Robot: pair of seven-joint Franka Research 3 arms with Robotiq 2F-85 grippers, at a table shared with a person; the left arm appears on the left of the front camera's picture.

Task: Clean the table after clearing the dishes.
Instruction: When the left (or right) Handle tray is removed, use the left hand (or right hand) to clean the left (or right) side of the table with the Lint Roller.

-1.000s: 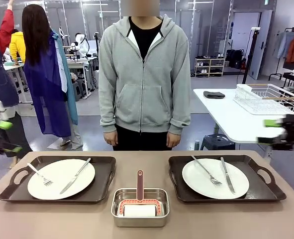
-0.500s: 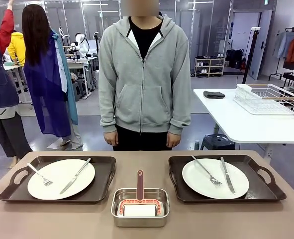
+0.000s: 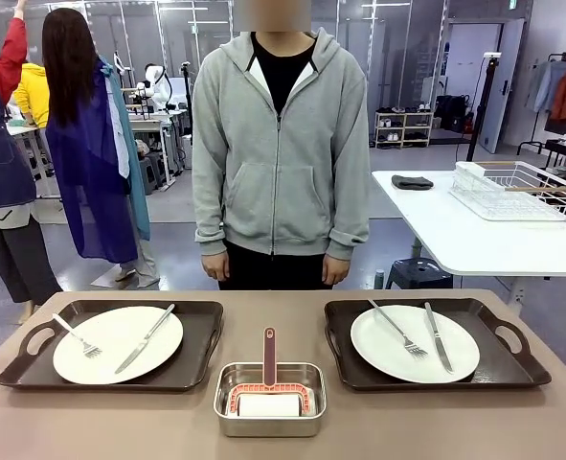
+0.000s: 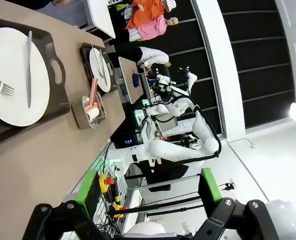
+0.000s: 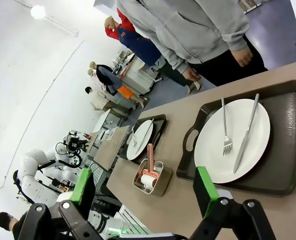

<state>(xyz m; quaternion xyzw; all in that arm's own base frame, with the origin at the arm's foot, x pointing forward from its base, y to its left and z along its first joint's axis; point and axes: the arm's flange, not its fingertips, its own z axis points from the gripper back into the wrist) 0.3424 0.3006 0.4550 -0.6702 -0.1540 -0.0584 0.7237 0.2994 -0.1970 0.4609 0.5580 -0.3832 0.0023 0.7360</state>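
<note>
Taupe-brown matte tabletop (image 3: pixel 120 422) bears round white plates (image 3: pixel 118 344) on dark handled trays (image 3: pixel 202 335); left gripper (image 4: pixel 148 187) and right gripper (image 5: pixel 143 186) both gape wide, empty.

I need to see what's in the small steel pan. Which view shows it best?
The front view: the steel pan sits near and centred, seen from above, with its pink-handled roller plain to see. Both wrist views show the pan small, far off and tilted.

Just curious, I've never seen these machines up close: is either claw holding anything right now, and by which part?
Nothing is held. The left gripper and the right gripper both stand open, with nothing between their fingers.
</note>
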